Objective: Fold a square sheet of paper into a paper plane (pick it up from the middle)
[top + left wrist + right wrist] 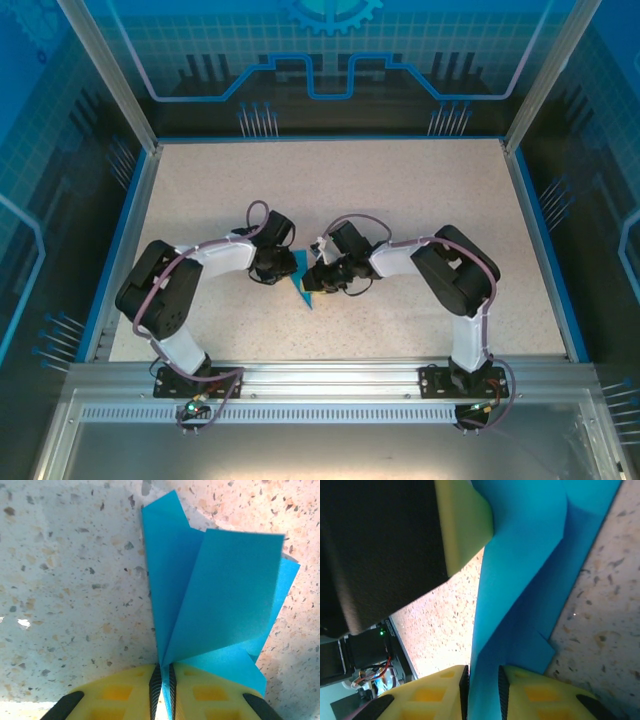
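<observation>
The teal-blue sheet of paper is folded into a pointed paper plane (301, 281) at the middle of the table, between the two grippers. In the left wrist view the paper plane (215, 595) fans out from its narrow end, with loose flaps lifted off the tabletop. My left gripper (163, 675) is slightly open around that narrow folded end. In the right wrist view the paper plane (520, 580) runs between the pads of my right gripper (483, 675). Those pads stand a little apart, and the paper lies against the left pad. The left gripper's yellow finger (465, 525) shows above it.
The speckled beige tabletop (400, 200) is bordered by a blue rim (548, 240) and an aluminium frame. Both arms bend inward from their bases at the near edge. The left arm's base and cables (365, 660) appear in the right wrist view.
</observation>
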